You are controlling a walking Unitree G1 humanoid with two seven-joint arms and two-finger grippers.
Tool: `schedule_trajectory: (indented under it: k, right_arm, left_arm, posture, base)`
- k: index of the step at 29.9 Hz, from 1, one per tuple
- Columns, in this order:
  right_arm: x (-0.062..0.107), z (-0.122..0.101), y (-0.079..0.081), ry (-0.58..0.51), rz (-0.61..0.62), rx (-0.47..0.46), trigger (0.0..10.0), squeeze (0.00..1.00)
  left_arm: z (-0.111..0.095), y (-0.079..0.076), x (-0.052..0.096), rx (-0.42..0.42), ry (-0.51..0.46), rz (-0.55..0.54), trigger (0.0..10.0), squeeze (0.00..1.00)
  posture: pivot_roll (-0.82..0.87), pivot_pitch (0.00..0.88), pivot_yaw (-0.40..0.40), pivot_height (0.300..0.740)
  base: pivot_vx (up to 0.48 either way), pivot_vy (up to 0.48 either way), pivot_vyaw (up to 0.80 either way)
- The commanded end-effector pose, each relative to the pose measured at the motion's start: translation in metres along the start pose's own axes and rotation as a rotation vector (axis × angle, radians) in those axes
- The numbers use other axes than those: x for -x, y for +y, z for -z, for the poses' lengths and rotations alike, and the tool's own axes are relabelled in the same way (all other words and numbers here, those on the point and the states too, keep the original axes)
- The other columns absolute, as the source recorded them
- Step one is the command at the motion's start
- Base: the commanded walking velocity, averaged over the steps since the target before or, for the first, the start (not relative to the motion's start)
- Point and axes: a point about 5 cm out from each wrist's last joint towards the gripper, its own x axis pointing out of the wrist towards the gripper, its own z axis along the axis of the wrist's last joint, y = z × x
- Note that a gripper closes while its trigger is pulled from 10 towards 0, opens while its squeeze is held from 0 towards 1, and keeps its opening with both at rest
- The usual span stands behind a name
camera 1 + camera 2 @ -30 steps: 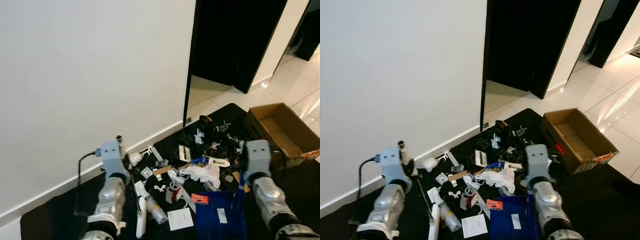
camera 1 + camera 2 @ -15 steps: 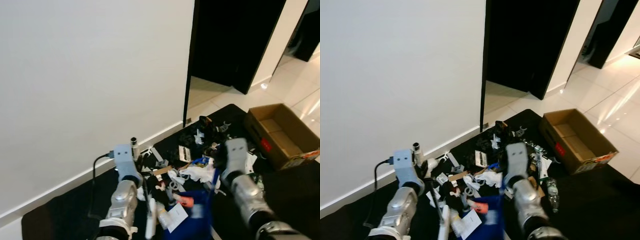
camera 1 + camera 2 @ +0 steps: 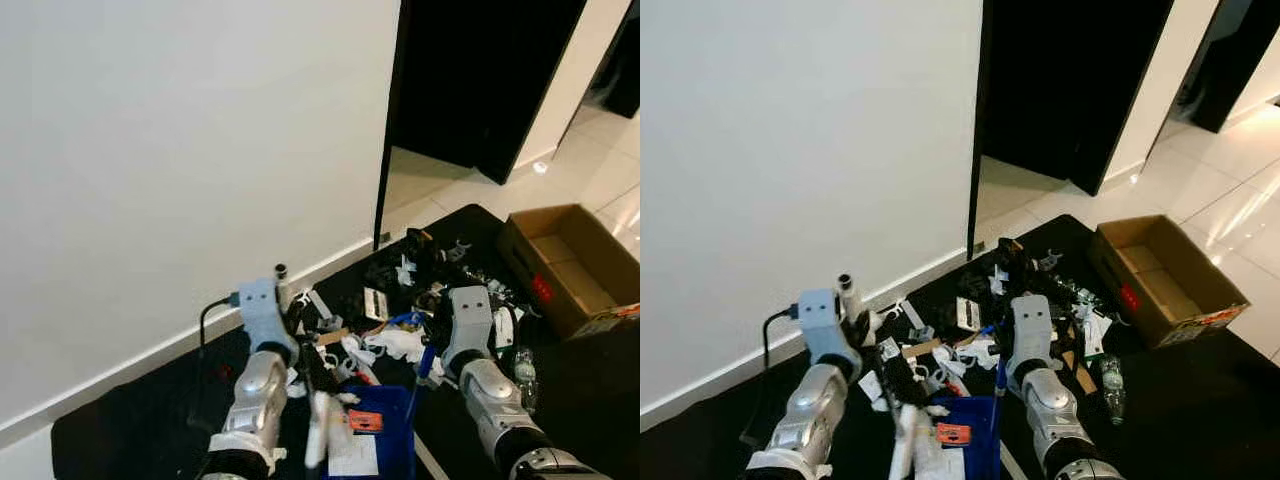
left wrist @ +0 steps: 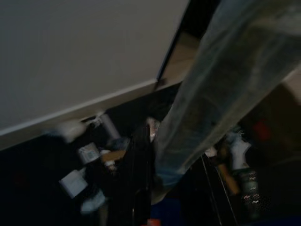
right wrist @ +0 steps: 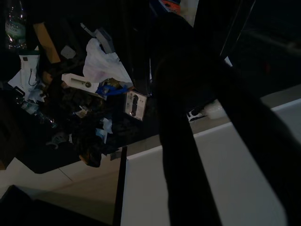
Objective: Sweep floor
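Observation:
A heap of litter [image 3: 405, 300] lies on a black mat [image 3: 130, 440] by the white wall: paper scraps, white plastic bits, a crumpled white bag [image 3: 398, 342]. My left gripper [image 3: 308, 368] is shut on a white brush [image 3: 318, 440], held over the near edge of the heap. Its pale handle [image 4: 221, 94] crosses the left wrist view. My right gripper [image 3: 428, 355] is shut on the blue handle [image 3: 418, 375] of a blue dustpan [image 3: 385, 405]. The pan sits on the mat between my arms, with a red tag [image 3: 360, 421] and a white paper [image 3: 348, 458] in it.
An open cardboard box [image 3: 560, 255] stands on the mat's right side. A clear plastic bottle [image 3: 527, 370] lies just right of my right arm. A dark doorway [image 3: 480, 80] opens beyond the heap, with glossy pale tiles [image 3: 600, 160] to its right.
My right arm swung left with the dustpan and my left arm moved right with the brush. The red tag and white paper went from the mat into the pan.

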Motion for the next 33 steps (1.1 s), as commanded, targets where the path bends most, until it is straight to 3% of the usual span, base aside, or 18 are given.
schedule_trajectory:
  k: [1,4,6,8,9,10,11,12,16,26,33]
  right_arm:
    - [0.005,0.014,0.007,0.044,-0.017,-0.033,10.0,0.00]
    - [0.006,0.015,0.006,0.041,-0.011,-0.032,10.0,0.00]
    - [0.006,0.015,0.006,0.041,-0.011,-0.032,10.0,0.00]
    - [0.007,0.014,0.005,0.036,-0.009,-0.029,10.0,0.00]
    - [0.007,0.014,0.005,0.036,-0.009,-0.029,10.0,0.00]
    - [0.007,0.013,0.003,0.028,-0.007,-0.026,10.0,0.00]
    - [0.007,0.012,0.001,0.023,-0.005,-0.024,10.0,0.00]
    - [0.007,0.012,0.001,0.023,-0.005,-0.024,10.0,0.00]
    - [0.007,0.007,-0.006,0.001,0.003,-0.014,10.0,0.00]
    - [0.005,-0.004,-0.015,-0.063,0.028,-0.048,10.0,0.00]
    - [0.007,-0.005,-0.018,-0.072,0.018,-0.012,10.0,0.00]
  left_arm:
    - [-0.008,-0.012,0.001,0.064,-0.040,0.065,10.0,0.00]
    - [-0.016,0.013,0.016,-0.066,-0.045,0.038,10.0,0.00]
    - [-0.015,0.016,0.018,-0.091,-0.039,0.029,10.0,0.00]
    - [-0.015,0.036,0.027,-0.223,-0.026,0.003,10.0,0.00]
    - [-0.015,0.036,0.027,-0.223,-0.026,0.003,10.0,0.00]
    - [-0.021,0.060,0.037,-0.299,-0.027,-0.049,10.0,0.00]
    - [-0.026,0.071,0.040,-0.317,-0.032,-0.079,10.0,0.00]
    - [-0.026,0.071,0.040,-0.317,-0.032,-0.079,10.0,0.00]
    - [-0.048,0.095,0.053,-0.334,-0.053,-0.152,10.0,0.00]
    - [-0.051,0.109,0.062,-0.348,-0.050,-0.235,10.0,0.00]
    - [-0.038,0.103,0.058,-0.338,-0.024,-0.248,10.0,0.00]
  posture:
    - [0.06,0.189,0.071,0.740]
    - [0.07,0.191,0.079,0.740]
    - [0.07,0.191,0.079,0.740]
    - [0.07,0.188,0.079,0.740]
    - [0.07,0.188,0.079,0.740]
    - [0.07,0.188,0.076,0.740]
    - [0.07,0.187,0.075,0.740]
    - [0.07,0.187,0.075,0.740]
    - [0.08,0.185,0.069,0.740]
    - [0.08,0.180,0.064,0.740]
    - [0.06,0.178,0.058,0.740]
  base:
    - [0.000,0.000,0.00]
    - [0.000,0.000,0.00]
    - [0.000,0.000,0.00]
    - [0.000,0.000,0.00]
    - [0.000,0.000,0.00]
    - [0.000,0.000,0.00]
    - [0.000,0.000,0.00]
    - [0.000,0.000,0.00]
    - [0.000,0.000,0.00]
    - [0.000,0.000,0.00]
    - [0.000,0.000,0.00]
